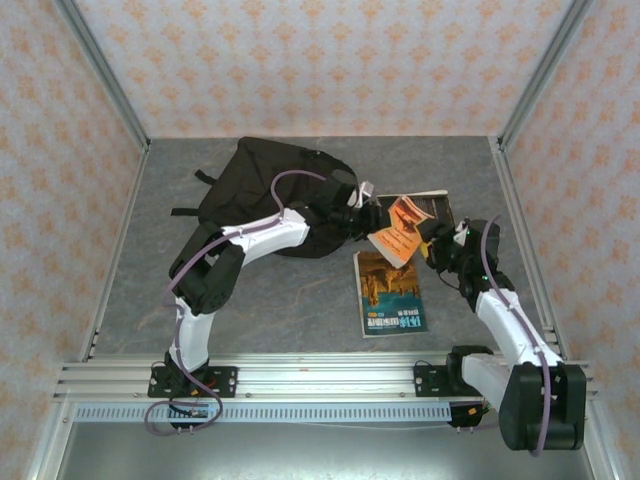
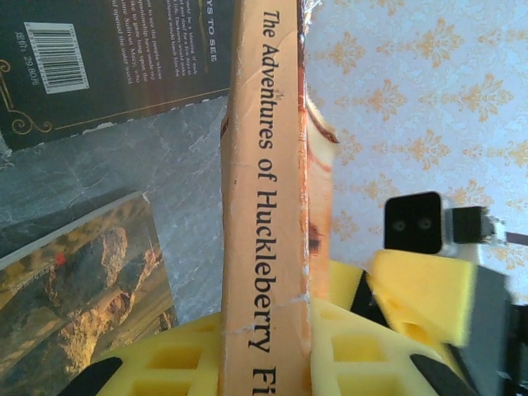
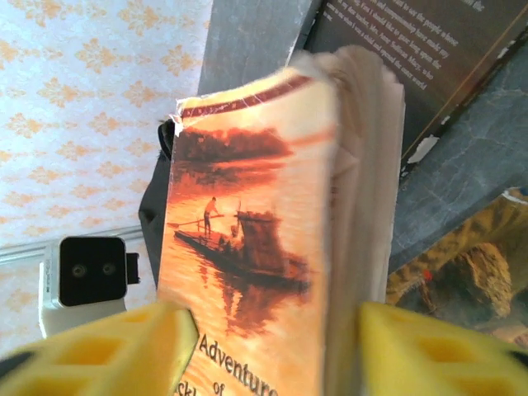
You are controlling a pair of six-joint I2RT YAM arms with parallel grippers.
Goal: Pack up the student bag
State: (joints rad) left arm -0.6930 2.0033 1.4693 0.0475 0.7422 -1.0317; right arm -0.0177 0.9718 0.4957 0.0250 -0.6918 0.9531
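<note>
The student bag (image 1: 260,185), a large black backpack, lies at the back left of the table. Just right of it, an orange paperback (image 1: 398,230) hangs in the air between both grippers. My left gripper (image 1: 372,222) is shut on it: in the left wrist view its yellow pads (image 2: 173,363) press both sides of the spine (image 2: 268,206) of "The Adventures of Huckleberry Finn". My right gripper (image 1: 428,245) stands open around the same book; in the right wrist view its pads (image 3: 421,346) straddle the cover (image 3: 247,239) with a gap on the page side.
A book with a rocky landscape cover (image 1: 390,292) lies flat on the grey table below the grippers. A dark book (image 1: 430,205) lies behind them, its barcoded back cover (image 2: 115,58) facing up. Metal frame posts and patterned walls close in the table.
</note>
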